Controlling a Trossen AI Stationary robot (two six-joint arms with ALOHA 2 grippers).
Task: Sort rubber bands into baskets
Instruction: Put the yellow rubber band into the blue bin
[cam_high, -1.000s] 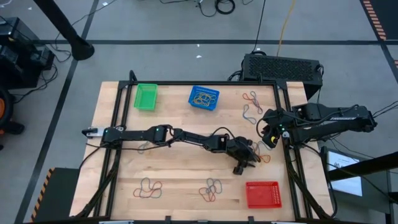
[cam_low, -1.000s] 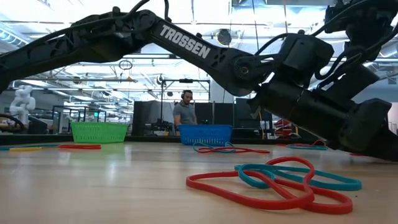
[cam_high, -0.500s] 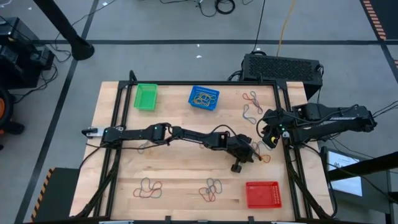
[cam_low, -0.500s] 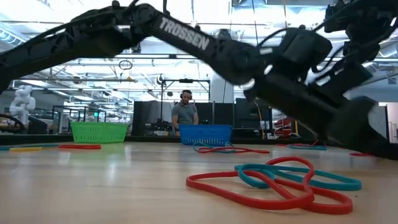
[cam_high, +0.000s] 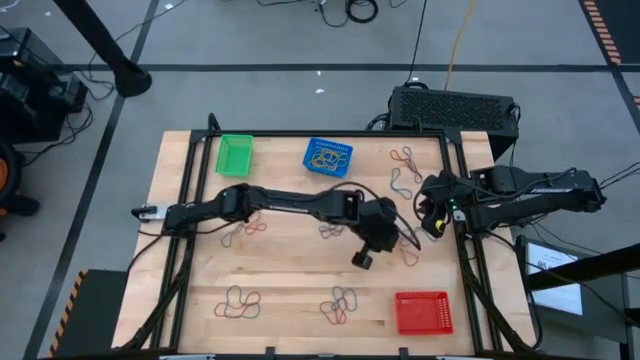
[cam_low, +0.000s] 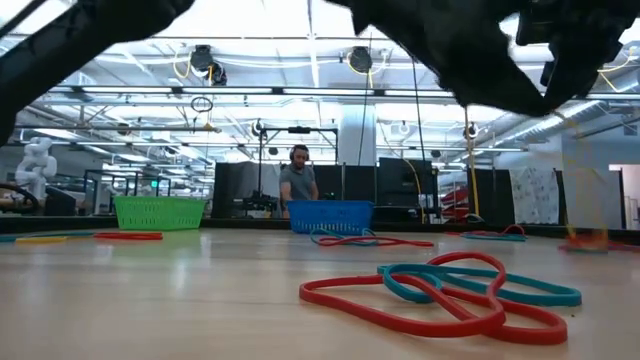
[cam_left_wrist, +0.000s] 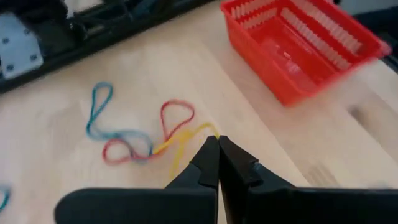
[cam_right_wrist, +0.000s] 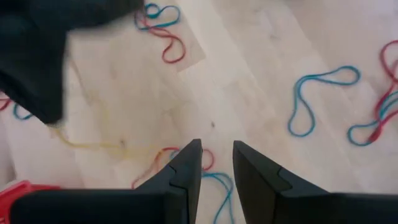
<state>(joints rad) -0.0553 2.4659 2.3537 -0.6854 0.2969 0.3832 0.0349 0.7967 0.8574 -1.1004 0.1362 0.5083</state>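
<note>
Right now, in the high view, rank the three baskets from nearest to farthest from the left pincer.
1. Red basket, picture's lower right, closest to the left pincer gripping a yellow rubber band.
2. Blue basket, top edge, middle.
3. Green basket, top edge, farther left.

Bright, even light falls from lamps (cam_low: 360, 60) high up in the room. The bench (cam_high: 290, 270) shows only soft shadows. The left arm (cam_low: 450, 40) looks blurry. The red basket (cam_left_wrist: 305, 43) looks a bit fuzzy.

Two dark jointed arms w/ black cables
</note>
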